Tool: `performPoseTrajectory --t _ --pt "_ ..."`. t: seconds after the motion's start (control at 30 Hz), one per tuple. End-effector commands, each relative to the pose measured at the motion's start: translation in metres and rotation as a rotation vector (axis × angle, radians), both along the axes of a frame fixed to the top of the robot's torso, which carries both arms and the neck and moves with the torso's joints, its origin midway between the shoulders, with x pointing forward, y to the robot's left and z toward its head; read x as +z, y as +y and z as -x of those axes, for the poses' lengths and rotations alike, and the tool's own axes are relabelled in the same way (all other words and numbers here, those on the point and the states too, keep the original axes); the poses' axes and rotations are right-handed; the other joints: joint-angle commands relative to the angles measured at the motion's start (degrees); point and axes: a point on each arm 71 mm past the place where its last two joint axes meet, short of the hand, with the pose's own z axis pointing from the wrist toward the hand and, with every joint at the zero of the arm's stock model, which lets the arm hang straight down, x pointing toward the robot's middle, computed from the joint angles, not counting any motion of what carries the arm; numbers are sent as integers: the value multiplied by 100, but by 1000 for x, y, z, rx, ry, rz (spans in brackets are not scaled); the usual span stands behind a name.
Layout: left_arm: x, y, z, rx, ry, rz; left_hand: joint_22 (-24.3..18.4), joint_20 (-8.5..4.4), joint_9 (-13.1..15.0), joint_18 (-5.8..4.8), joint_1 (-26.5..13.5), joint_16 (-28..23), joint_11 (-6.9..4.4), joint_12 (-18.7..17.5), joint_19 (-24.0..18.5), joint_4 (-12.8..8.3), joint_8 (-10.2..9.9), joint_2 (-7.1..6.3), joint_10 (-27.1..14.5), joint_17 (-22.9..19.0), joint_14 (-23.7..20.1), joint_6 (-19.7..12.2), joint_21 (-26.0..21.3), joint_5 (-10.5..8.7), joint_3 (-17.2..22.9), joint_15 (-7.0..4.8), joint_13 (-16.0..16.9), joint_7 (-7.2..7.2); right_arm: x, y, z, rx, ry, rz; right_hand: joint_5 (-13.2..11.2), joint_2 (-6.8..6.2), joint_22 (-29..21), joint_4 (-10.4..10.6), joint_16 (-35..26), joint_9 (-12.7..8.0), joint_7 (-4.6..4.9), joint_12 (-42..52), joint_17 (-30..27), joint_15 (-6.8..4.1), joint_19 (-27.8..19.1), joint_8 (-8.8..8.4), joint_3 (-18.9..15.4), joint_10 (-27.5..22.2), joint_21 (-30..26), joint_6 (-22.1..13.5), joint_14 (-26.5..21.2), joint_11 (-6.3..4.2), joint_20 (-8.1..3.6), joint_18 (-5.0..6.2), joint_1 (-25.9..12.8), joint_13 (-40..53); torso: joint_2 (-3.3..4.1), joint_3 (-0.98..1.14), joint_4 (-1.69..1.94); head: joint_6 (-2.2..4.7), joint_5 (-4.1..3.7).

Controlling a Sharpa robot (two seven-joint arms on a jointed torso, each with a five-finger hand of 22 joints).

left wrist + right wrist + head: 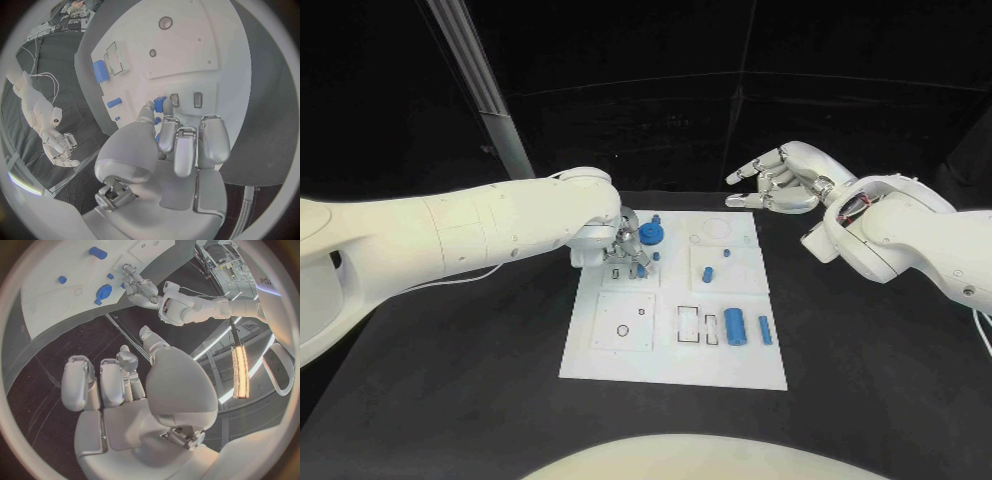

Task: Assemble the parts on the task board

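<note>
The board (678,345) lies mid-table with blue parts (734,323) on it. The left hand (629,250) is at its far left corner, fingertips (164,107) at a small blue part (159,104). The right hand (783,178) hovers beyond the far right corner, fingers loosely curled, holding nothing.

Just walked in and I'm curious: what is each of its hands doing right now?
Left hand: over the task board, fingertips at a small blue part; whether it grips it cannot be told.
Right hand: holds nothing, fingers loosely curled, off the board.
</note>
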Motion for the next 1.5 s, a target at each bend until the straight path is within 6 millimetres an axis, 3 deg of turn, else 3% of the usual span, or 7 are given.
performPoseTrajectory --t 0.03,0.17,0.23,0.37,0.6,0.87,1.5 --pt "2 0 -1 16 -26 26 22 -28 -3 -100 652 36 -79 -38 4 -330 -51 406 45 1180 540 -38 30 -355 276 -56 313 -15 1 1 0 5 3 4 16 49 -7 -22 -35 9 0 -29 -8 -9 -17 -18 0 -2 -22 32 82 -9 -9 76 -2 -5 -2 0 4 -4 9" --pt "3 1 -2 29 -40 46 44 21 32 -105 568 32 15 -115 -1 -911 -86 427 36 1176 539 -52 31 -367 868 29 287 128 0 1 -1 5 5 5 16 49 -7 -22 -35 9 0 -29 -8 -9 -17 -18 0 -2 -22 32 82 -9 -9 76 -2 -5 -1 0 4 -3 13" --pt "3 2 -2 33 -46 55 72 74 77 -91 -179 33 17 -151 -6 -1455 -119 363 68 1176 539 -6 32 -370 1655 54 293 144 0 1 -1 5 7 6 16 49 -7 -22 -35 9 0 -29 -8 -9 -17 -18 0 -2 -22 32 82 -9 -9 76 -2 -5 -2 0 2 -2 19" --pt "3 3 -2 38 -57 70 103 61 206 -92 -667 33 -4 -176 -3 -1433 -81 -59 85 1174 539 34 27 -306 2967 71 317 129 0 1 -1 6 9 7 16 49 -7 -22 -35 9 0 -29 -8 -9 -17 -18 0 -2 -22 32 82 -9 -9 76 -2 -5 1 0 1 -7 27" --pt "5 10 2 69 -77 106 150 51 409 -102 -1229 36 1 -176 17 -1392 121 -470 134 1176 541 71 32 114 4110 32 344 98 0 1 -2 6 12 9 16 49 -7 -22 -35 9 0 -29 -8 -9 -17 -18 0 -2 -22 32 82 -9 -9 76 -2 -5 -5 2 11 -10 28" --pt "6 22 9 110 -119 145 215 38 516 -115 -1378 50 -5 -136 53 -1397 232 -624 170 1195 546 70 59 297 4487 1 382 77 -1 -1 -2 2 19 14 27 54 -18 -17 -37 10 1 -28 -6 -10 -21 -18 1 0 -32 34 84 -9 -10 78 -16 -8 -5 4 14 -19 59" --pt "-5 29 23 93 -270 141 265 21 557 -124 -1401 54 -12 -135 84 -1410 285 -696 185 1198 547 90 83 337 4623 -21 387 68 -2 -3 -3 0 27 20 30 54 -18 -14 -38 11 1 -31 -4 -10 -20 -18 -1 -1 -33 34 86 -8 -10 78 -27 -12 -6 -2 4 -31 118"
